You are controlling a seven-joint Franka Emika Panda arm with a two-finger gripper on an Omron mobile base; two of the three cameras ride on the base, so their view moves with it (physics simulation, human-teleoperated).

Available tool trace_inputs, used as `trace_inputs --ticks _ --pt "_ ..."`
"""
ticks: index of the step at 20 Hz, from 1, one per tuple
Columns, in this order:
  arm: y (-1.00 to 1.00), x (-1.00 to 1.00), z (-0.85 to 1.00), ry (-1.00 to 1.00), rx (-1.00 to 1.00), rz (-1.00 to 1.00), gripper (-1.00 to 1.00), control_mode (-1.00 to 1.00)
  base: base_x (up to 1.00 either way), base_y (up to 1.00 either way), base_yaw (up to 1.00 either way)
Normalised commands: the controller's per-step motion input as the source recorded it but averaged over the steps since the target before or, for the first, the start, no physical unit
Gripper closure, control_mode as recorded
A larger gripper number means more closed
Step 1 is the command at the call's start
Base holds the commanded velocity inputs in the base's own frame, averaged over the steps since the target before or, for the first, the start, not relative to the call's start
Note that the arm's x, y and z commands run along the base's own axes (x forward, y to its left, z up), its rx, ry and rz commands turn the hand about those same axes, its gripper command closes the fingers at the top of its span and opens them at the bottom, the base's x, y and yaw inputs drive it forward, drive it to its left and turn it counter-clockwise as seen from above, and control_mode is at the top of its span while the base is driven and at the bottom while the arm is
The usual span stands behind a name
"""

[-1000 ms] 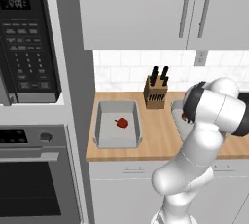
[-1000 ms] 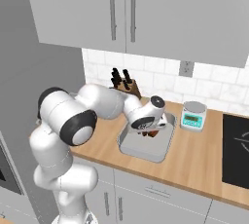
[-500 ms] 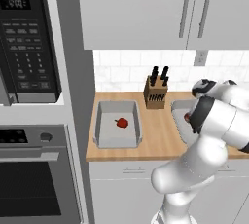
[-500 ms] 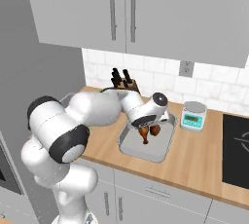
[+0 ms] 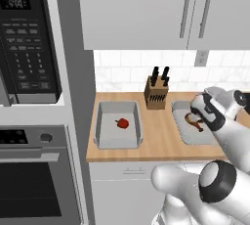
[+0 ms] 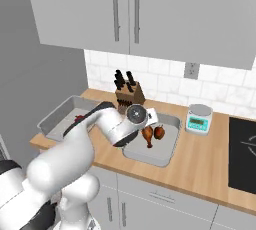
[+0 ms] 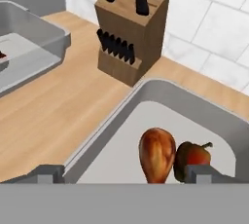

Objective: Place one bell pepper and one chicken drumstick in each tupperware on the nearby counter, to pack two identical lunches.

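My gripper (image 7: 125,173) hangs above the near end of the right tupperware (image 6: 167,155), fingers spread apart with nothing between them; the two dark fingertips (image 7: 48,173) sit wide of each other at the bottom of the hand view. Right tupperware holds one chicken drumstick (image 7: 156,154) and one bell pepper (image 7: 193,158), lying side by side and touching or nearly so; the drumstick's thick end points toward the knife block (image 7: 130,30), its bone end toward my gripper. In the right base view the same pair appears as drumstick (image 6: 147,135) left and pepper (image 6: 159,132) right, just beyond my wrist. Left tupperware (image 5: 103,141) sits on the worktop (image 5: 161,138) well apart from the right one, next to the tall oven cabinet; it contains a single red bell pepper (image 5: 122,123) near its middle. The knife block stands upright against the tiled wall, behind the gap between the two containers. A small kitchen scale (image 6: 198,119) stands on the worktop to the right of the right tupperware, near the backsplash. A black cooktop (image 6: 242,148) lies further right. Microwave (image 5: 27,40) and oven (image 5: 34,175) are stacked in the cabinet at far left.
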Motion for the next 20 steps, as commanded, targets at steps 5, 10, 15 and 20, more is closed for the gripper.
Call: trace_inputs --ticks 5,10,15,20 --pt "0.63 -0.58 0.80 -0.12 0.02 -0.27 -1.00 -1.00 0.00 0.00 0.00" --pt "0.76 -0.70 0.57 0.00 0.08 -0.29 -1.00 -1.00 0.00 0.00 0.00" --pt "0.60 -0.52 0.15 -0.01 0.09 -0.18 -1.00 -1.00 0.00 0.00 0.00" --pt "0.29 -0.48 0.15 -0.01 0.17 -0.01 -1.00 -1.00 0.00 0.00 0.00"
